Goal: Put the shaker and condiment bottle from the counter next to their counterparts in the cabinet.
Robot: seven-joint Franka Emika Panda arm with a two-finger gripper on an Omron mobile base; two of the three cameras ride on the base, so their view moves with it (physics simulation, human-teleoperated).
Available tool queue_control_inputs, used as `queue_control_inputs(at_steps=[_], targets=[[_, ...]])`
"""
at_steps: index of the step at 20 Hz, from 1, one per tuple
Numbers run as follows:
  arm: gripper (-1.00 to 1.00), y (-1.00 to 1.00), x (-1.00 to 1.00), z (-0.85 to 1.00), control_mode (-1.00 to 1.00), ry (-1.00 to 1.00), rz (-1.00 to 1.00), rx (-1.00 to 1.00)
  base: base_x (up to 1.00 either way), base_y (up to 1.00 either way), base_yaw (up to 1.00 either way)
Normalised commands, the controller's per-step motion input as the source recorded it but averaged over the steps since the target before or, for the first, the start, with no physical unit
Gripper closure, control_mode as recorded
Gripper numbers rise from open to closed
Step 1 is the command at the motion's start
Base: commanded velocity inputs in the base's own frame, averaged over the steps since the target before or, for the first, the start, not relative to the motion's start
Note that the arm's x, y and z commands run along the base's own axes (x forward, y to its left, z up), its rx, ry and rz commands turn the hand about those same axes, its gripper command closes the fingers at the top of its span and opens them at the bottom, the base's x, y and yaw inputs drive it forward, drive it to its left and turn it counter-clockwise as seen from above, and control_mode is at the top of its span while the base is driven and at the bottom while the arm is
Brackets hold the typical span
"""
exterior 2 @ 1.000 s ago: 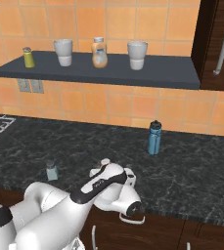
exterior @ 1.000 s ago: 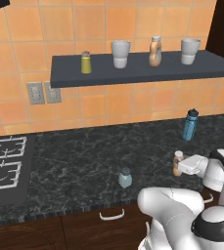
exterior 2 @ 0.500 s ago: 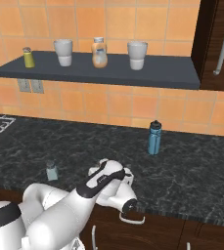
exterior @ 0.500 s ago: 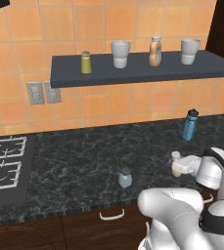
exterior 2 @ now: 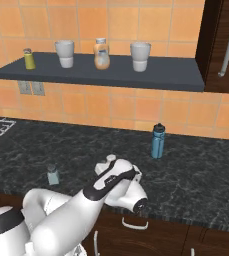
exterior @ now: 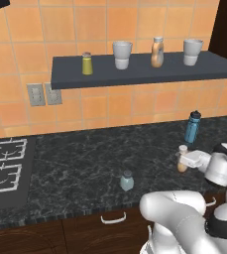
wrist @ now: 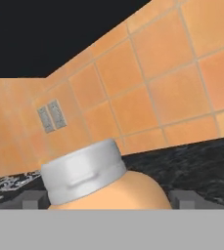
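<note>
The slim amber-orange condiment bottle (exterior: pixel 183 164) with its pale cap is held upright just above the counter's (exterior: pixel 85 163) right front. My gripper (exterior: pixel 184 159) reaches in from the right and is shut on its body. In the hand view the cap (wrist: pixel 84 176) and orange shoulder sit between the two fingertips (wrist: pixel 33 199), which press against its sides. The pale blue-grey shaker (exterior: pixel 127 181) (exterior 2: pixel 52 174) stands free near the counter's front edge, left of my hand. On the dark grey shelf (exterior: pixel 144 72) stand the yellow-green shaker (exterior: pixel 86 63) (exterior 2: pixel 29 59) and the curvy orange bottle (exterior: pixel 157 52) (exterior 2: pixel 101 54).
Two pale cups (exterior: pixel 122 54) (exterior: pixel 193 52) flank the curvy bottle on the shelf. A blue bottle with a black cap (exterior: pixel 192 127) (exterior 2: pixel 158 141) stands just behind my hand. A stove (exterior: pixel 6 168) takes up the counter's left end. A dark tall cabinet (exterior 2: pixel 226 45) stands right of the shelf.
My hand has lifted the condiment bottle a little, which now sits slightly higher in the left base view. The shaker has stayed put.
</note>
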Motion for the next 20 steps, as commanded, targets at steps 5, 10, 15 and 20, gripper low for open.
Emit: queue_control_inputs(at_steps=[5, 10, 15, 20], targets=[[1.00, 0.00, 0.00, 0.69, -1.00, 0.00, 0.00, 0.05, 0.00, 0.00, 0.00], [1.00, 0.00, 0.00, 0.07, -1.00, 0.00, 0.00, 0.02, 0.00, 0.00, 0.00], [1.00, 0.02, 0.00, 0.81, -1.00, 0.00, 0.00, 0.00, 0.00, 0.00, 0.00], [1.00, 0.11, 0.04, 0.88, -1.00, 0.00, 0.00, 0.00, 0.00, 0.00, 0.00]])
